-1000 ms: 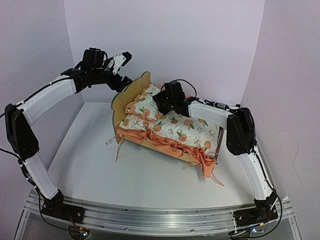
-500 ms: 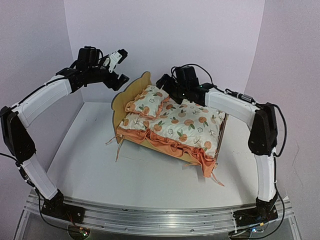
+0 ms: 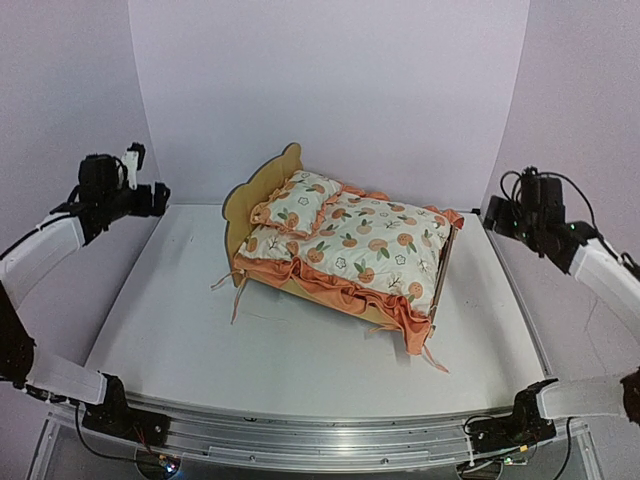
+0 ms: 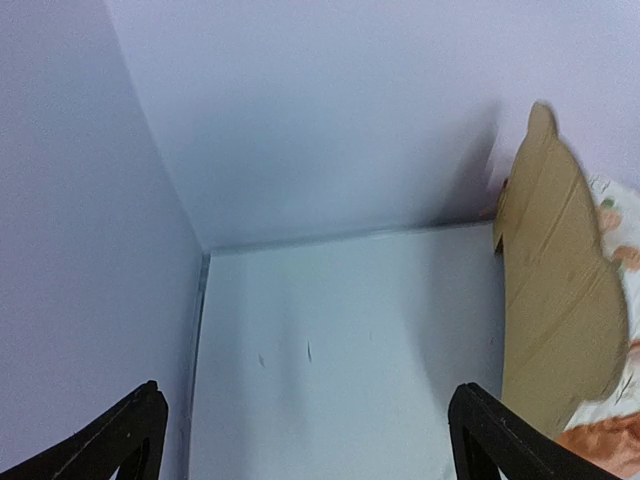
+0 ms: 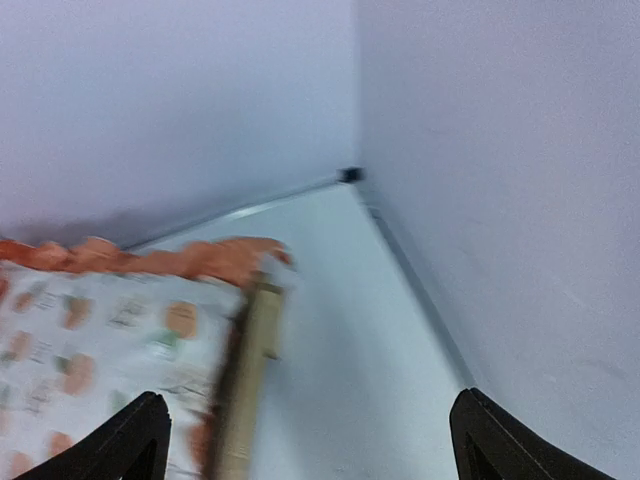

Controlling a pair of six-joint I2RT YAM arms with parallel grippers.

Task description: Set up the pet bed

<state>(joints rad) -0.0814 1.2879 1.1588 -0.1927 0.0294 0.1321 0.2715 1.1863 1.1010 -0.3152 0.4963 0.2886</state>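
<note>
Pet bed [image 3: 262,195] looks fully dressed; I see no step left.
It sits mid-frame on the tabletop [image 3: 300,360], mattress cushion [image 3: 375,245] on the frame, pillow [image 3: 300,200] at its upper-left end. Left hand [image 3: 148,175] at far left and right hand [image 3: 492,218] at far right are both raised, well apart from the bed, with fingers spread wide and holding nothing.

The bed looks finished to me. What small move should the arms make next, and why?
Probably lower both arms to rest. The cushion and pillow already lie on the pet bed, pillow at the head end, and the left gripper and right gripper are open, empty and away at the table's sides.
</note>
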